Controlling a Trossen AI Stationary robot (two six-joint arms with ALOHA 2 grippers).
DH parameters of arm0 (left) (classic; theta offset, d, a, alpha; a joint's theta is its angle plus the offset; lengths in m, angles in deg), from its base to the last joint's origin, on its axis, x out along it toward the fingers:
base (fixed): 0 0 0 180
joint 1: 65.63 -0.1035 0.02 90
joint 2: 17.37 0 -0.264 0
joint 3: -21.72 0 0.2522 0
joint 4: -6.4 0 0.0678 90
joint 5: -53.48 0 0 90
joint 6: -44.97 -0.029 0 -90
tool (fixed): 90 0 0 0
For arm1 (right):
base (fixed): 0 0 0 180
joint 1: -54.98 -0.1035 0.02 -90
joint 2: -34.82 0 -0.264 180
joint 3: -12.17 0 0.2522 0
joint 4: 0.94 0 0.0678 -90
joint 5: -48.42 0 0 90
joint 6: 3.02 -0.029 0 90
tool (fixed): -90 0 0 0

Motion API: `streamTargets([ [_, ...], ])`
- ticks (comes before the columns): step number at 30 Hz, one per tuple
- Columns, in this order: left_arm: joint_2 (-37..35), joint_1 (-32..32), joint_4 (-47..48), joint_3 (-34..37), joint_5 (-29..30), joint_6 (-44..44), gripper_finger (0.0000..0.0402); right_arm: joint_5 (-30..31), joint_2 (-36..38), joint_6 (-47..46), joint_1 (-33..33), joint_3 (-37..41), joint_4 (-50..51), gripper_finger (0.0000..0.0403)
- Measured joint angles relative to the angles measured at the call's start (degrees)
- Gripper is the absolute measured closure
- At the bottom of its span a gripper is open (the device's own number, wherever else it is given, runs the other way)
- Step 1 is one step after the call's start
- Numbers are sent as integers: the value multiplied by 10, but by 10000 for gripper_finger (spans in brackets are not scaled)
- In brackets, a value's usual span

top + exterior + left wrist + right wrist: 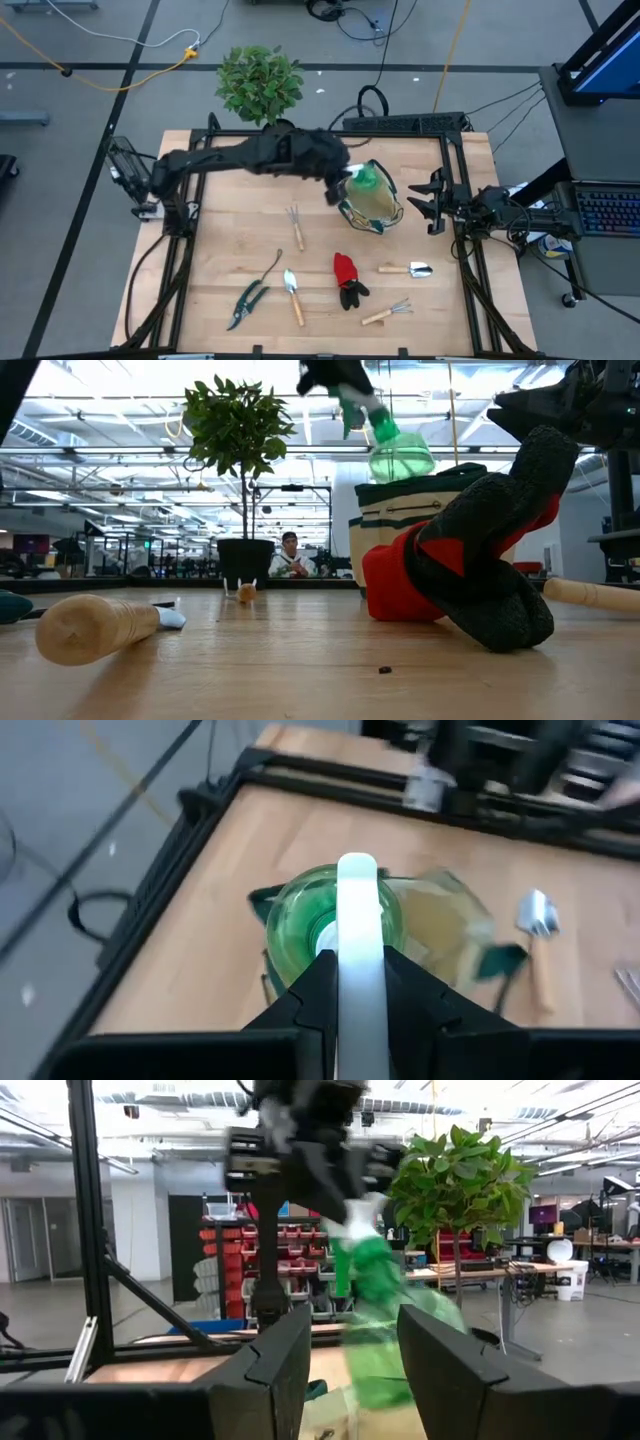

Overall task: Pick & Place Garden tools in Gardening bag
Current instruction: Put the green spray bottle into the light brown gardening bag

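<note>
Pale wood tabletop [230, 240], smooth and matt, with fine grain. Clear green plastic spray bottle [330, 915], glossy, with a white plastic trigger head [357, 950]. Beige canvas bag [425, 510], matt cloth, dark green trim. Red and black gloves [470, 555], coarse knit, rough black coating. Light wooden handles on trowel [292, 295] and shovel [408, 269], shiny metal blades. Matt black metal frame [470, 250] along the tabletop's right edge.

No lettering, label or number seems readable on anything here.
</note>
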Motion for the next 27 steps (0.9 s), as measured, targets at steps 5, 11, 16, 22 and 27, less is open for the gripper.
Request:
streamTargets([
  [5, 35, -32, -11, -16, -54, 70, 343, 0, 0, 4, 0, 0, 4, 257],
  [11, 55, -38, 7, -15, -80, 75, 343, 0, 0, 4, 0, 0, 29, 257],
  [16, 54, -38, 23, -15, -63, 70, 343, 0, 0, 4, 0, 0, 39, 257],
  [22, 45, -34, 26, -15, -107, 78, 343, 0, 0, 4, 0, 0, 39, 257],
  [27, 47, -38, 57, -15, -78, 79, 343, 0, 0, 3, 0, 0, 41, 257],
])
